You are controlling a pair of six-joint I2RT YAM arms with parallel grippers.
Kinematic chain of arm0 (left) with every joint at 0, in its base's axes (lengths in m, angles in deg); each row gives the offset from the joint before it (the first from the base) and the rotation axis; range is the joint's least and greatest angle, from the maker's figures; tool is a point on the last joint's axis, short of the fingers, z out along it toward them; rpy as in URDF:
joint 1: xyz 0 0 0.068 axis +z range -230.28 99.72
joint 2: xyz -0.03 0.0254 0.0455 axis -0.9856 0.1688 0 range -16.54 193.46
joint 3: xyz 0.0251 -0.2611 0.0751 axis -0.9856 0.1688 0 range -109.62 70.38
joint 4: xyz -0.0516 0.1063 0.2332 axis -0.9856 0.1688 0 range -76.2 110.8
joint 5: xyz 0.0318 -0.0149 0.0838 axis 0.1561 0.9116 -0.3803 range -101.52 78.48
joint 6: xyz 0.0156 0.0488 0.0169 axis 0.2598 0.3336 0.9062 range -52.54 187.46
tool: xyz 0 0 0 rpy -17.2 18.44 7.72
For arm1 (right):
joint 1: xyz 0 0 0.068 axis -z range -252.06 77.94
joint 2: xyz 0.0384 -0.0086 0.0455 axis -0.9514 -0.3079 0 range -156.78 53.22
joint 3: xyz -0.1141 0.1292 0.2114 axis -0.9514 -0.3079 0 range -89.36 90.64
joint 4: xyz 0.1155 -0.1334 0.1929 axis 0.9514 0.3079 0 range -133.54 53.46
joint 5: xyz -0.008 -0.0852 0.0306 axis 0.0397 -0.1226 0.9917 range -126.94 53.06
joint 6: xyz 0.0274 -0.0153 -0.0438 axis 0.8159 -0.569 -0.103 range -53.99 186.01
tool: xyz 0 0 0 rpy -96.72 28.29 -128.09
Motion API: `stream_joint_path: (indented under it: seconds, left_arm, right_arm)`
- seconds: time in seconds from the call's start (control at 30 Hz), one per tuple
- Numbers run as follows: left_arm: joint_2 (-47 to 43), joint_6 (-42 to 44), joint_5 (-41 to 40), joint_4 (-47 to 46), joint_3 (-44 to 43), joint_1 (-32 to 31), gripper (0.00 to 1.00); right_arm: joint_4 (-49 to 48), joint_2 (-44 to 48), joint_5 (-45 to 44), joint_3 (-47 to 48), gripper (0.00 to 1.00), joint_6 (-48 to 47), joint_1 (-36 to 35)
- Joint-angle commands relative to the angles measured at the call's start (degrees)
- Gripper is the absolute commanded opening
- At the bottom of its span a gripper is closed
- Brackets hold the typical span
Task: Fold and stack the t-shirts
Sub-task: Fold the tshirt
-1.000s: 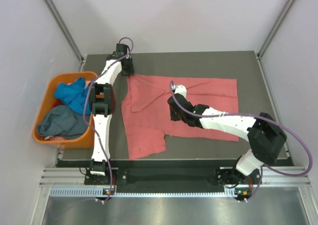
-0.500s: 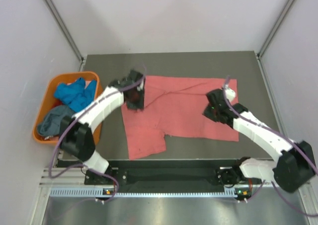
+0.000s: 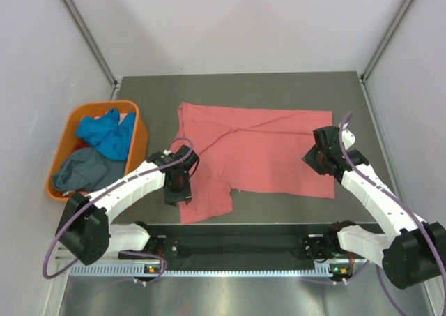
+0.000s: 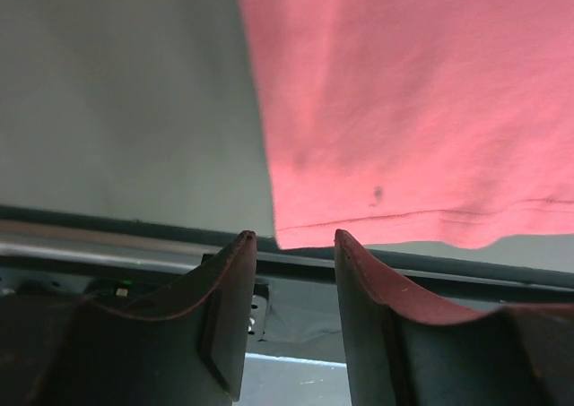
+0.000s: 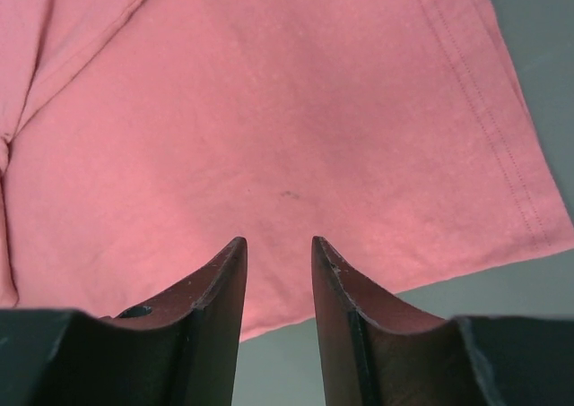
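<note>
Overhead, the salmon-pink t-shirt (image 3: pixel 258 148) is lying spread on the table (image 3: pixel 279 86), the left gripper (image 3: pixel 177 189) hovering over its near-left flap, the right gripper (image 3: pixel 317 157) over its right edge. Left wrist: jaws standing apart, empty, above its hem. Right wrist: jaws gaping, empty, over the cloth.

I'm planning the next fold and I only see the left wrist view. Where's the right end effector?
Observer: The right end effector is over the salmon-pink t-shirt near its right hem, jaws apart, holding nothing.
Operator: Where are the other shirts?
Observer: The bright blue t-shirt and the slate grey-blue t-shirt lie crumpled in the orange tub, beside the table's left edge.
Operator: Is the pink one flat?
Observer: Mostly; a diagonal crease runs through its far half.
</note>
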Motion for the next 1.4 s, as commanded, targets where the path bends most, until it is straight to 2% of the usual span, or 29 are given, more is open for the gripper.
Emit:
stream_joint_path:
  seconds: [0.0, 0.13, 0.23, 0.7, 0.83, 1.17, 1.2, 1.27, 1.3, 1.33, 1.37]
  left_arm:
    - [-2.6, -7.4, 0.1, 1.9, 4.7, -0.2, 0.46]
    - [-5.2, -10.2, 4.5, -2.5, 9.2, -0.1, 0.48]
    - [-5.7, -11.1, 3.1, -2.0, 8.8, -0.3, 0.49]
    - [-3.3, -12.8, 1.3, -3.2, 8.7, -1.1, 0.4]
    - [-3.1, -14.8, 3.6, -8.0, 11.9, -2.0, 0.38]
    - [-2.4, -16.9, 0.0, -8.8, 13.9, -2.9, 0.34]
    - [-2.1, -16.9, 0.0, -8.9, 13.8, -2.9, 0.33]
    - [-1.8, -16.9, -0.1, -9.5, 14.1, -2.9, 0.2]
    - [-1.9, -16.8, 0.0, -9.6, 14.1, -2.9, 0.13]
    - [-2.5, -16.7, -0.2, -9.5, 13.9, -2.8, 0.0]
    - [-2.9, -16.5, -0.5, -9.1, 13.5, -2.9, 0.0]
  right_arm:
    - [-2.1, -0.2, 1.8, -1.3, 0.36, -1.8, 1.1]
    - [-2.0, -0.8, 2.1, -1.7, 0.35, -3.3, 2.7]
    - [-2.1, -0.8, 2.5, -1.8, 0.35, -3.4, 3.7]
    - [-2.9, 0.5, 2.5, -3.7, 0.36, -2.9, 5.4]
    - [-3.1, 0.7, 2.7, -3.5, 0.36, -3.0, 5.6]
    - [-3.8, 0.4, 2.5, -4.1, 0.36, -3.4, 6.2]
    - [-3.8, 0.2, 2.6, -4.3, 0.35, -3.3, 6.2]
    - [-2.9, -0.2, 2.6, -4.3, 0.36, -2.2, 6.4]
    - [-2.4, -0.2, 2.6, -4.5, 0.36, -1.5, 7.0]
    - [-0.5, -0.3, 2.3, -4.5, 0.38, -0.8, 7.5]
    - [0.7, 0.0, 2.4, -4.6, 0.39, 1.5, 8.2]
